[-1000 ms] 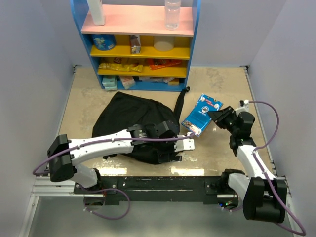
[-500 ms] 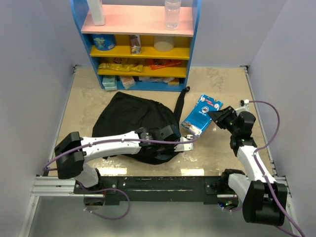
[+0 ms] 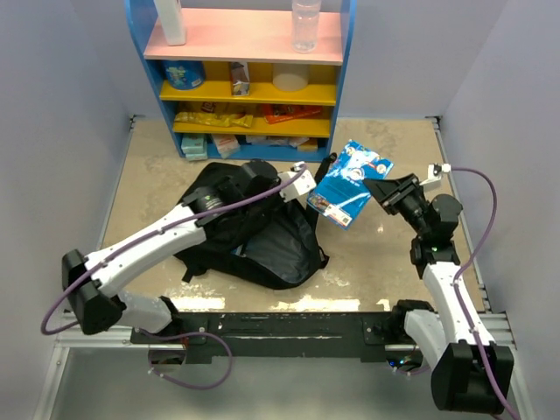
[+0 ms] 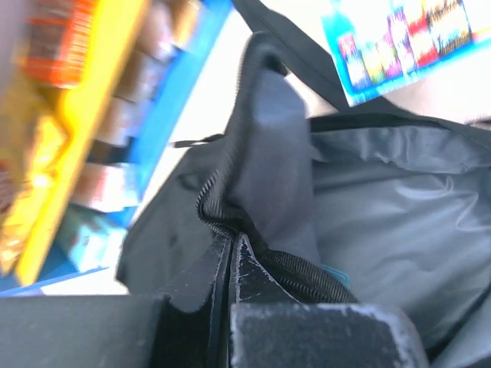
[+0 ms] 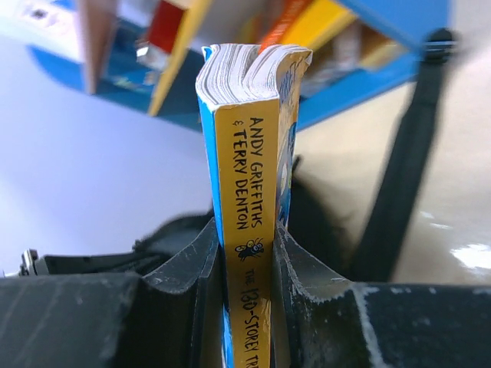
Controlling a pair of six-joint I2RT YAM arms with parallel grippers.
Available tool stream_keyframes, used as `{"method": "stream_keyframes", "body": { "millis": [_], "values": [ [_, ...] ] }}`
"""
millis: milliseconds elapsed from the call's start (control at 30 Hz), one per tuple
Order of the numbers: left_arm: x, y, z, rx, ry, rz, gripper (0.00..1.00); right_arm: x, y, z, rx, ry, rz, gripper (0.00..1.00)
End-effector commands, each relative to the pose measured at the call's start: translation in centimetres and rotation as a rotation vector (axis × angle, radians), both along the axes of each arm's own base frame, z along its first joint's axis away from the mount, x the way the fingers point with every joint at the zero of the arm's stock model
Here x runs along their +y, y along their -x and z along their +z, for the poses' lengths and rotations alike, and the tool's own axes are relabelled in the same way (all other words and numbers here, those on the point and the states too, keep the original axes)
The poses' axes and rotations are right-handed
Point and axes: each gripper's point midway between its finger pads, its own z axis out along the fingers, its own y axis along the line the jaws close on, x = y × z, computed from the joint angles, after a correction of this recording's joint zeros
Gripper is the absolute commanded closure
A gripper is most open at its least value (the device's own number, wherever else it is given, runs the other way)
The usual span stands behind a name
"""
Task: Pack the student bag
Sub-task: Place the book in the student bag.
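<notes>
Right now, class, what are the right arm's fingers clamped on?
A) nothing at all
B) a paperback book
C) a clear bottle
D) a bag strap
B: in the right wrist view the right fingers press on both sides of the book, whose yellow spine stands between them.

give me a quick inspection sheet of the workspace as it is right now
surface: table beige and mottled, with glare near the front edge
job's things: student bag lies open, grey lining showing; book is right of the bag, by its strap
clutter: nothing seen
grippers: left gripper shut on the bag's zip edge; right gripper shut on the book, spine toward its camera
cables: purple cables loop along both arms
surroundings: stocked shelf at the back, bottle on top; plain walls
</notes>
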Motion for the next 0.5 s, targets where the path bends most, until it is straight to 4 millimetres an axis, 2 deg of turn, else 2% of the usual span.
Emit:
{"method": "stream_keyframes", "body": {
  "millis": [0, 33, 67, 100, 200, 233, 267, 333, 367, 467],
  "values": [
    [1.4, -0.6, 7.0, -0.151, 0.153, 0.064, 1.00, 3.1, 2.3, 8.3, -0.205, -0.061, 0.140, 1.00],
    [2.0, -0.3, 7.9, -0.168, 0.179, 0.077, 1.00, 3.2, 2.4, 8.3, -0.193, -0.063, 0.141, 1.00],
    [2.1, -0.3, 8.7, -0.191, 0.212, 0.086, 1.00, 4.8, 3.2, 8.2, -0.185, -0.069, 0.195, 1.00],
    [2.5, -0.2, 8.7, -0.201, 0.218, 0.097, 1.00, 5.4, 3.5, 8.3, -0.181, -0.071, 0.213, 1.00],
    [3.1, 0.0, 10.8, -0.237, 0.276, 0.114, 1.00, 8.4, 5.0, 8.2, -0.155, -0.101, 0.293, 1.00],
    [3.4, 0.2, 11.3, -0.246, 0.290, 0.118, 1.00, 9.3, 5.3, 7.6, -0.127, -0.101, 0.313, 1.00],
    [3.4, 0.3, 11.7, -0.250, 0.305, 0.120, 1.00, 11.0, 6.2, 7.0, -0.105, -0.089, 0.363, 1.00],
    [3.6, 0.5, 12.7, -0.265, 0.333, 0.117, 1.00, 12.3, 6.6, 5.7, -0.067, -0.088, 0.383, 1.00],
    [3.7, 0.7, 12.8, -0.263, 0.333, 0.114, 1.00, 13.4, 7.3, 5.1, -0.045, -0.090, 0.421, 1.00],
    [3.6, 1.1, 13.4, -0.259, 0.342, 0.090, 1.00, 15.3, 8.1, 3.0, 0.012, -0.055, 0.470, 1.00]
  ]
}}
